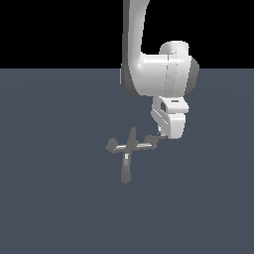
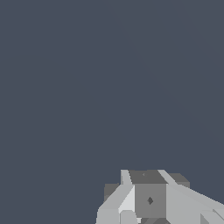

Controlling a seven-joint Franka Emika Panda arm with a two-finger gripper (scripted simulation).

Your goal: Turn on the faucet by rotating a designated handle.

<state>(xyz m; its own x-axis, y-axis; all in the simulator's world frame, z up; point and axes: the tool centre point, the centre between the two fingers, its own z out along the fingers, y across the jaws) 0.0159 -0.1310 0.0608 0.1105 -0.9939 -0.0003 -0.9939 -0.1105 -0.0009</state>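
Note:
The faucet is a small grey cross-shaped fixture on the floor, with its long spout pointing toward the camera in the exterior view. The handle is the dark-grey end of the crossbar on the exterior view's right. My gripper hangs from the white arm and comes down right at that end, touching or nearly touching it. The white hand hides the fingers, so their spacing does not show. In the wrist view, a cluster of grey and pale blocks fills the lower edge; I cannot separate fingers from handle there.
A stubby rounded knob sits on the crossbar's other end, at the exterior view's left. The flat dark blue-grey floor spreads all around the faucet. The thick white arm rises above the gripper.

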